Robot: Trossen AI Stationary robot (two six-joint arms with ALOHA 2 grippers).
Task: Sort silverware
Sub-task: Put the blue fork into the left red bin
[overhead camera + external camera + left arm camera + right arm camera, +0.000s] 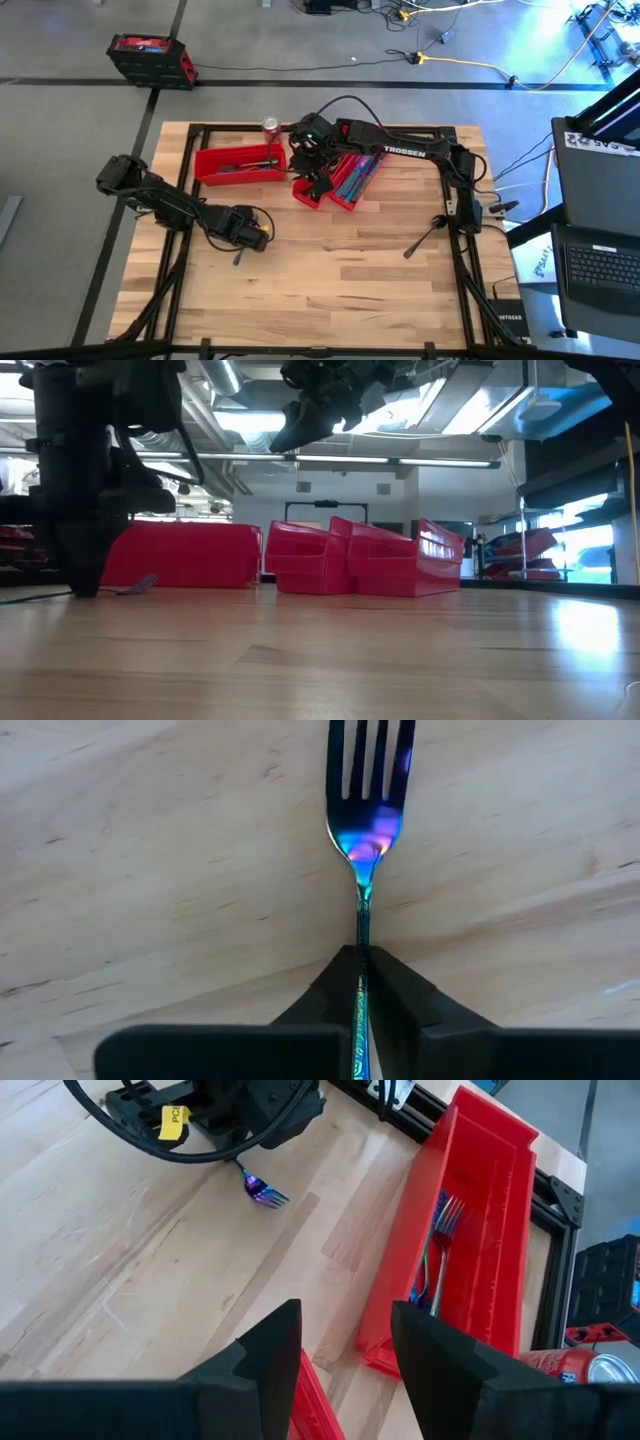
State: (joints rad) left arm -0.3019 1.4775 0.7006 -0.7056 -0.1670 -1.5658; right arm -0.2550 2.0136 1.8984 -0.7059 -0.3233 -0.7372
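A slender metal fork [362,830] with an iridescent blue-teal-purple sheen is lying flat on the pale butcher-block wooden table [350,270], toward its left-hand side, with its tines pointing away from the left gripper [358,965]. That gripper's two dark fingers [325,995] are pressing together on the fork's thin patterned handle, holding it right at the tabletop. In the high view the left gripper [243,232] is sitting low over the wood, well apart from the bins, and the right wrist view is showing the same fork head [264,1192] sticking out from under the left arm's black body with its yellow tag. Farther back, a long red plastic bin [478,1250] is resting on the table with several more iridescent forks [440,1245] lying lengthwise inside it. In the high view this bin [240,165] is lying crosswise near the far edge, and two more red bins [340,180] are sitting angled just beside it, holding bluish pieces too small to tell apart. The right gripper [345,1345] is hovering above the table near these bins, its dark fingers [270,1345] standing partly apart and holding nothing. A red soda can [270,127] is standing upright behind the crosswise bin. A dark spoon-like utensil [425,236] is lying alone on the wood at the right side.
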